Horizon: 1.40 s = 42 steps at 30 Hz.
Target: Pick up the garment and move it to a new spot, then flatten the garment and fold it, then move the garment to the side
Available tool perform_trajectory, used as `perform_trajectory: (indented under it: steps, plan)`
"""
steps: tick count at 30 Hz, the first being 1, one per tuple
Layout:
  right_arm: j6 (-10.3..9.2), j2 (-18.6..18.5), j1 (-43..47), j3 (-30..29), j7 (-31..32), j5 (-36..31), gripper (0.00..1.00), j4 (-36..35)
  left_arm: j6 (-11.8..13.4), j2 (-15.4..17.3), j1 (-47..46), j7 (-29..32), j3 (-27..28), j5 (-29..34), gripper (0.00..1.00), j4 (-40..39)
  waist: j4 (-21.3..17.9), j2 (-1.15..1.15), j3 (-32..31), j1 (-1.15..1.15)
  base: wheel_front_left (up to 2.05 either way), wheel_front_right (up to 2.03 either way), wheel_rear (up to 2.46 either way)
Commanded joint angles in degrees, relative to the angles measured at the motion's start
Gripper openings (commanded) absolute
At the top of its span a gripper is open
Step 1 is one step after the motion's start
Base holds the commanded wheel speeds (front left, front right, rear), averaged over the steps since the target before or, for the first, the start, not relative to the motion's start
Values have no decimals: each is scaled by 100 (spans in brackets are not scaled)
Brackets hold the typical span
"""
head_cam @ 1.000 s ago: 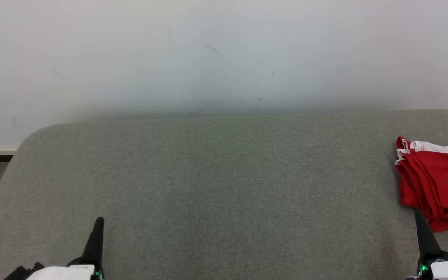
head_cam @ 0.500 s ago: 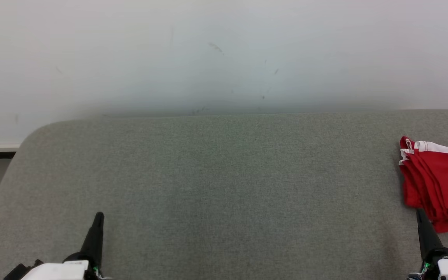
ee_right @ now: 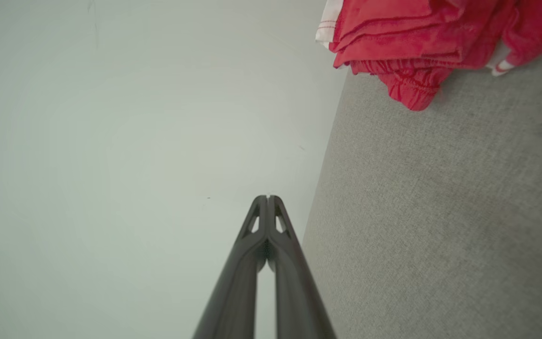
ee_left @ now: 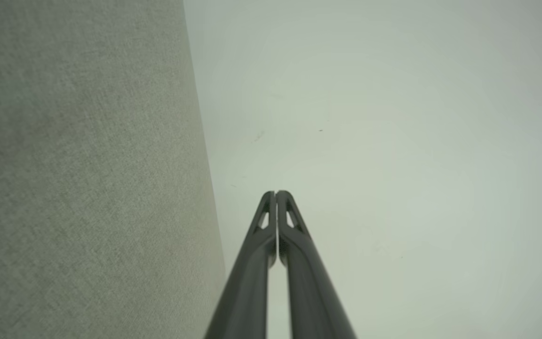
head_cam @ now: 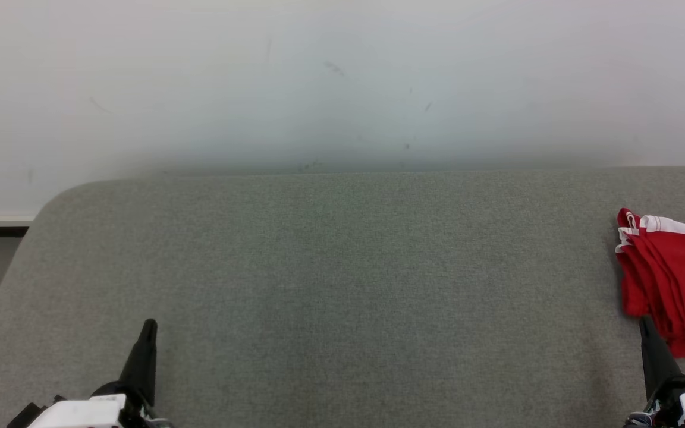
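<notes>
Red garment [head_cam: 678, 279] sits at the worktop's [head_cam: 342, 267] right edge, just beside right tool [head_cam: 646, 322]; grey surface stretches to left tool [head_cam: 149, 324]. Both closed, empty.

Head camera looks down across the grey pad [head_cam: 342, 267]; wrist cameras face the wall [head_cam: 342, 77], the right sharing the garment [head_cam: 675, 279].

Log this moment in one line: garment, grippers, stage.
item: red-and-white garment, folded, at right side of grey fabric tabletop | left gripper: shut, empty | right gripper: shut, empty, clear of garment | stage: set aside
</notes>
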Motion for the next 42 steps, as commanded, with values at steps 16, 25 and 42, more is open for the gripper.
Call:
perform_trajectory:
  steps: [16, 25, 42]
  plan:
    - [-10, 14, -74, -51, 42, 102, 0, 21, -33, 40, -58, 47, 24, -166, 0, -21, 10, 0, 7, 0, 0, 0, 0]
    - [-10, 18, -75, -57, 46, 94, 0, 21, -33, 40, -58, 46, 24, -166, 0, -21, 10, 0, 7, 0, 0, 0, 0]
    - [-10, 24, -76, -65, 48, 83, 0, 22, -34, 39, -57, 46, 23, -167, 0, -22, 10, 0, 7, 0, 0, 0, 0]
